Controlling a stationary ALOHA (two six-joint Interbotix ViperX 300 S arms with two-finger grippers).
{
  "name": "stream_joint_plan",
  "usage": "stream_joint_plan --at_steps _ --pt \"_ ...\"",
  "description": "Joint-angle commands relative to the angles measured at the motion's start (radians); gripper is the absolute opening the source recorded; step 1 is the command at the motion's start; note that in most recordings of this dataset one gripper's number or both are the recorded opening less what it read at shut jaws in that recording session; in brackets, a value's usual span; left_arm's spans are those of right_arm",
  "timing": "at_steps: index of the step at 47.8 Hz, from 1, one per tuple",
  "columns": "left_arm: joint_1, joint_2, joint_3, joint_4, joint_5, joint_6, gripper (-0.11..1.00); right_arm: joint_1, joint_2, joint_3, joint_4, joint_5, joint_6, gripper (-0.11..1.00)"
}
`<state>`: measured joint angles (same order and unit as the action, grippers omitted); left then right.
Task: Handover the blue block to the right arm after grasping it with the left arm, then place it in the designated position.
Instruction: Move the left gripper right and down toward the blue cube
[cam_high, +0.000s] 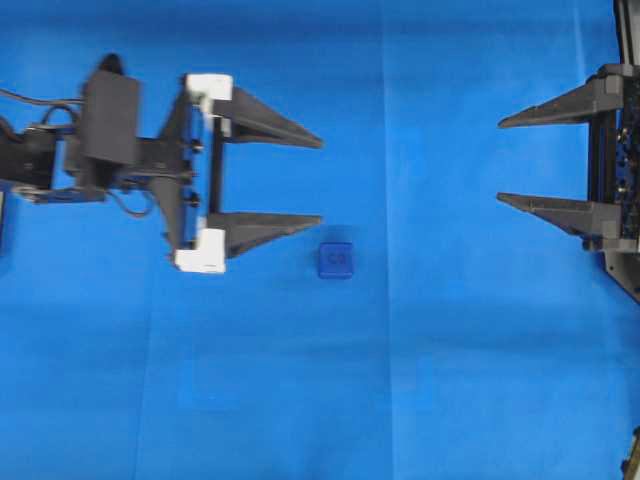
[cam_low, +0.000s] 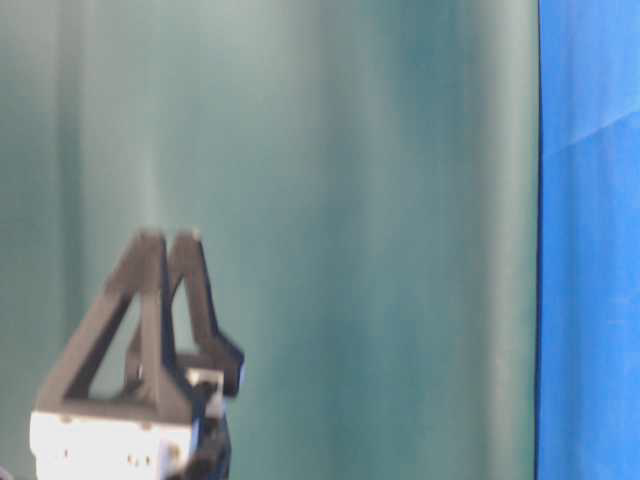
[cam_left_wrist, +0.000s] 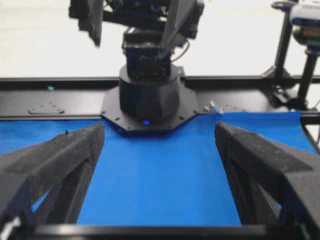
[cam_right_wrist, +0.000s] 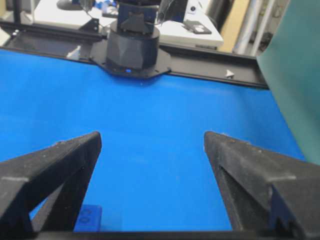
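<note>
The blue block (cam_high: 335, 260), a small dark-blue cube with a ring mark on top, lies on the blue cloth. My left gripper (cam_high: 320, 182), the one with white finger-mount blocks, is open and empty. Its lower fingertip is just up and left of the block, apart from it. The left wrist view shows its jaws (cam_left_wrist: 159, 127) wide apart over bare cloth, with the block out of view. My right gripper (cam_high: 499, 160), all black, is open and empty at the right edge. In its wrist view (cam_right_wrist: 152, 135) the block (cam_right_wrist: 89, 217) sits beside the left finger.
The blue cloth (cam_high: 400, 400) covers the table. Each wrist view shows the opposite arm's black round base (cam_left_wrist: 150, 95) (cam_right_wrist: 132, 50) and a black frame rail at the far cloth edge. A teal curtain (cam_right_wrist: 295, 75) hangs alongside. The table-level view shows the left gripper (cam_low: 170, 236) against the curtain.
</note>
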<state>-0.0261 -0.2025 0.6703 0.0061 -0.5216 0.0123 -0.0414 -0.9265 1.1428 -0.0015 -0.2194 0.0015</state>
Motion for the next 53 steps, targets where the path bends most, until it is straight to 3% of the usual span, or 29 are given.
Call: stream_joint_plan --at_steps 1,8,27,33,53 --pt "0.002 0.025 -0.071 0.002 0.015 0.000 0.93 -0.003 0.009 -0.028 0.005 -0.005 0.002 0.98" --pt "0.003 0.066 -0.120 0.000 0.051 0.000 0.93 -0.003 0.011 -0.028 0.005 -0.005 0.003 0.98" --pt "0.002 0.066 -0.127 -0.005 0.123 -0.011 0.93 -0.003 0.011 -0.029 0.005 -0.005 0.006 0.98" --pt "0.002 0.084 -0.178 -0.003 0.249 -0.037 0.93 -0.003 0.014 -0.028 0.005 -0.005 0.006 0.98" --pt "0.002 0.173 -0.454 -0.002 0.830 -0.043 0.93 -0.003 0.017 -0.029 0.005 0.015 0.014 0.98"
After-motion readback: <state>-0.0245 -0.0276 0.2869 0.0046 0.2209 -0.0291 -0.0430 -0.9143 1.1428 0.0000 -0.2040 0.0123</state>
